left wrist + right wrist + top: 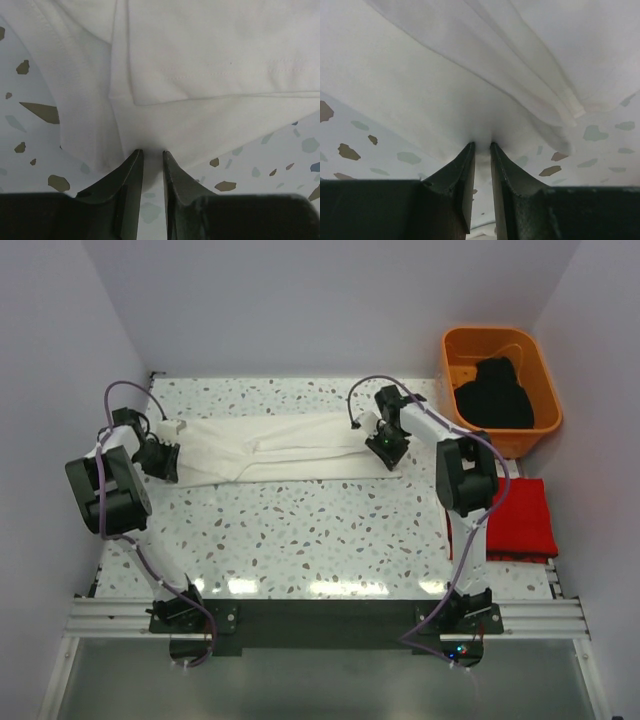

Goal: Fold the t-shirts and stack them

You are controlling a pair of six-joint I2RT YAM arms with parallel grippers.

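One white t-shirt [290,445] lies across the far half of the speckled table [300,540], folded into a long narrow band; its long axis runs left to right, one end toward the left arm and the other toward the right arm. The band is plain and soft, with shallow creases running along its length; near the middle a layered edge shows where one fold lies over another. The left wrist view shows a stitched hem and a squared corner of an upper layer resting on the layer below; the right wrist view shows the cloth fanning out from the fingers in soft pleats, with a seamed edge at the right.

The left gripper [160,458] holds the band's left end, its fingers pressed nearly together with the shirt's edge pinched between them; the right gripper [386,448] pinches the right end in the same way.

A red t-shirt [522,520] lies folded flat at the table's right edge, beside the right arm; a black t-shirt [495,395] sits bunched in the orange tub [455,345] at the far right corner.
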